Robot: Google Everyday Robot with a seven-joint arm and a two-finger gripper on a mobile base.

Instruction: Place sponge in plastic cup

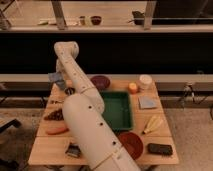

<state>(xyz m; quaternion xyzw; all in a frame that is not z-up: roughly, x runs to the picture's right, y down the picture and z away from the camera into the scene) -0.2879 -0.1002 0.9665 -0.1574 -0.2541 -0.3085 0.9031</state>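
**Gripper at far left corner of table, sponge at its tip**

The arm [85, 117] is reaching from the near edge across the wooden table [45, 153]. It is bending at a high elbow and dropping toward the far left corner. The gripper [60, 82] is hanging over that corner, mostly hidden behind the wrist, and it is shut, but I cannot tell whether it is pinching anything.

The sponge [54, 78], a small pale blue-grey block, is showing right at the gripper's end, above the table's rear left edge. I cannot tell whether it is being gripped or only sitting beside the gripper.

A pale cup [145, 81] is standing at the far right, well apart from the sponge, with a small orange object [133, 87] just beside it. A dark red bowl [100, 81] is sitting between the gripper and the cup. A green tray [119, 111] is lying mid-table, partly covered by the arm. A flat blue-grey square pad [148, 102] is lying right of the tray, with a banana [152, 124] nearer the front.
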